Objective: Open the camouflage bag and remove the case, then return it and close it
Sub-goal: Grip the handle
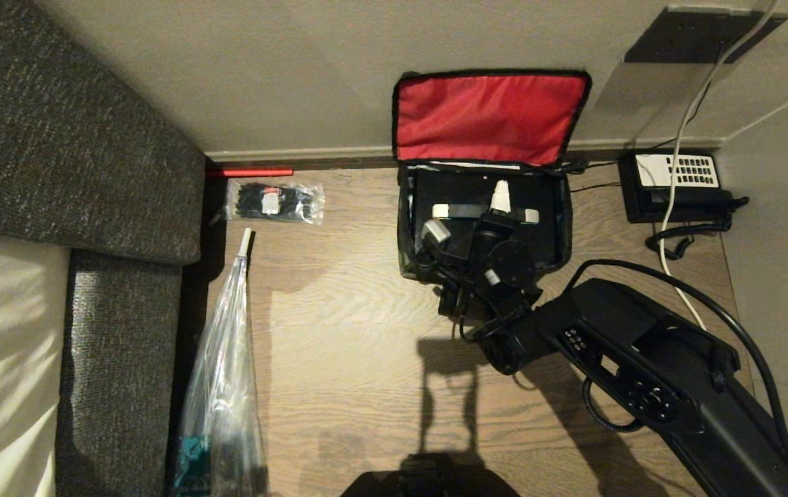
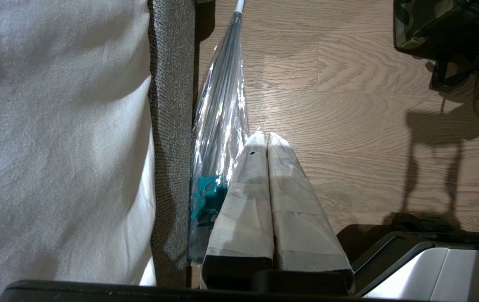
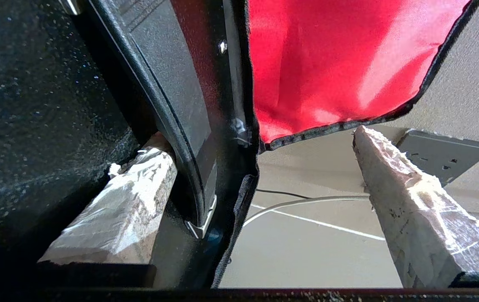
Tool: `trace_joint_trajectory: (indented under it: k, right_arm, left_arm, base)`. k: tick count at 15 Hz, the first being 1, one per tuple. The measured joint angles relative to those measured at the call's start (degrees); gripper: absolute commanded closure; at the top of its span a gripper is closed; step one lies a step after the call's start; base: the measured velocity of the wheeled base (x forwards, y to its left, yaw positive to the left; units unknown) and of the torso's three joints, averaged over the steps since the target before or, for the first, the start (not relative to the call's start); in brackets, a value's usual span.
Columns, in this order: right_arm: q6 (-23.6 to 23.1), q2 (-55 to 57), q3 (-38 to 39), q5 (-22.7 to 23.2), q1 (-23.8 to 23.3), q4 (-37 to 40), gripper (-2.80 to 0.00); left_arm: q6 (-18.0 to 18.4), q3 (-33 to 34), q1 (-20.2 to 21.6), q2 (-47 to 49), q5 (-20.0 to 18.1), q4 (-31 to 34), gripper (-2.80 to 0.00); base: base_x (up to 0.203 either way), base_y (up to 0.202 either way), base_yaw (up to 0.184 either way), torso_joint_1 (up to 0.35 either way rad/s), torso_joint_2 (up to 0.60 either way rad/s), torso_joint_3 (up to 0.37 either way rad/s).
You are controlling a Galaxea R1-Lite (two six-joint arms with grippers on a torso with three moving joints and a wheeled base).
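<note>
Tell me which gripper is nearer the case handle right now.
Right. The right gripper is open, down in the camouflage bag, its fingers either side of the case handle. The left gripper, shut, hangs by the bagged umbrella, well clear.

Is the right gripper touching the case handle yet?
Cannot tell. In the right wrist view one finger sits beside the case handle; the other stands clear. No plain contact or gap shows.

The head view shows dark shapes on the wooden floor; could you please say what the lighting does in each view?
Head view: the right arm casts a hard shadow on the floor. Left wrist view: the same shadow; glare on the clear plastic sleeve. Right wrist view: bright sheen on the red lid lining.
</note>
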Motion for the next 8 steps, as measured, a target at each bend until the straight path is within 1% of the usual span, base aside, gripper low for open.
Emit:
trace_joint_trajectory:
  k: [1,8]
  right_arm:
    - [0.47,0.05,0.11,0.0,0.0,0.0,0.0]
    - [3.91,1.6,1.14,-0.29,-0.11,0.45,0.0]
  left_arm:
    - [0.0,0.0,0.0,0.0,-0.01,0.01,0.0]
    - [0.02,0.0,0.0,0.0,0.0,0.01,0.0]
  base:
    - [0.0,0.0,0.0,0.0,0.0,0.0]
    - [0.0,0.0,0.0,0.0,0.0,0.0]
